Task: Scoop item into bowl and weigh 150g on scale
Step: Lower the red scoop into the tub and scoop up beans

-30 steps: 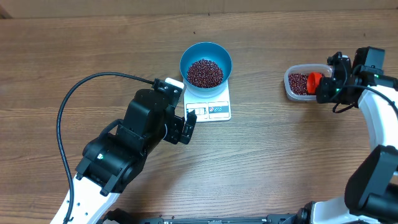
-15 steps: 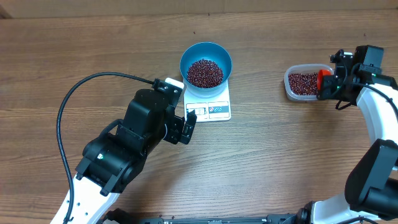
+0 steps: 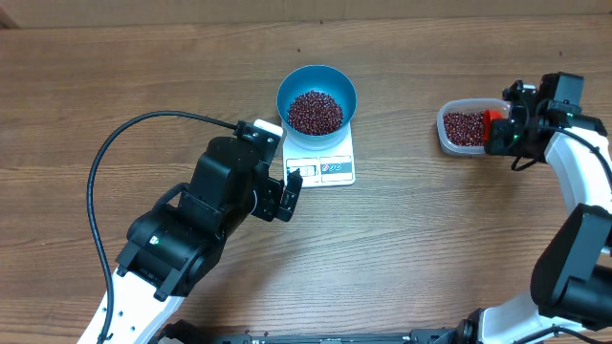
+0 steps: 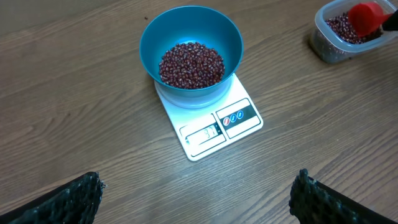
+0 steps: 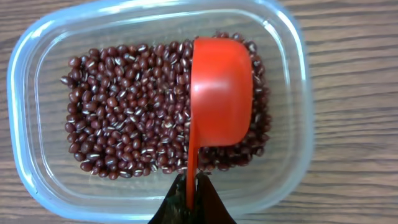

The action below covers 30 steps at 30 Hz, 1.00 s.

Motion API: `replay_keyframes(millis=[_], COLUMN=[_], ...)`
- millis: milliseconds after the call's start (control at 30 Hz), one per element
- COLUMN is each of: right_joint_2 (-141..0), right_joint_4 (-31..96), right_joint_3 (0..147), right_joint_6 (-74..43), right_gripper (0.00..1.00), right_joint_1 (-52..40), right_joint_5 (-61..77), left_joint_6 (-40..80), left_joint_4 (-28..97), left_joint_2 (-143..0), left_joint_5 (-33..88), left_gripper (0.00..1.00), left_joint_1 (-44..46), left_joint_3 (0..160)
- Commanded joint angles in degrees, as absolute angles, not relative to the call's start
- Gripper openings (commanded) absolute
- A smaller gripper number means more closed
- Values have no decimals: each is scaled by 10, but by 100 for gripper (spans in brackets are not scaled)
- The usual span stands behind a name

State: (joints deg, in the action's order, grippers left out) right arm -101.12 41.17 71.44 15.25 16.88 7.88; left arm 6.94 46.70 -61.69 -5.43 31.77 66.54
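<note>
- Beans (image 5: 124, 112) left to scoop lie in the tub (image 5: 37, 180), way off on the right. The rest are already in the bowl (image 3: 287, 91) on the scale (image 3: 325, 170), in the middle.
- Scoop (image 5: 221, 93) hangs right over the tub's beans, with its handle running straight back into the right gripper (image 5: 191, 199), which is clamped on it.
- So the right arm's the near one. Left gripper (image 4: 198, 180) sits by the scale, fingers wide apart, holding nothing.

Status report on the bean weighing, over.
Left gripper open, short of the scale. Right gripper shut on the scoop, in the tub of beans. Bowl on scale, partly filled. Nothing between tub and bowl.
</note>
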Motion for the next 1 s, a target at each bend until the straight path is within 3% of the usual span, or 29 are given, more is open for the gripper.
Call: replay_keyframes(millis=[0, 967], right_joint_2=[-1023, -1024], right_joint_4=[412, 427], right_joint_3=[701, 685], right_joint_6=[154, 154], right_gripper=[4, 4], right_joint_1=[170, 170], right_joint_5=[96, 263], left_joint_6=[71, 71], left_joint_4=[465, 465], left_joint_2=[-619, -619], left_joint_5=[-62, -62], left_gripper=[99, 100], left_joint_1=[315, 315], left_joint_3=[673, 673])
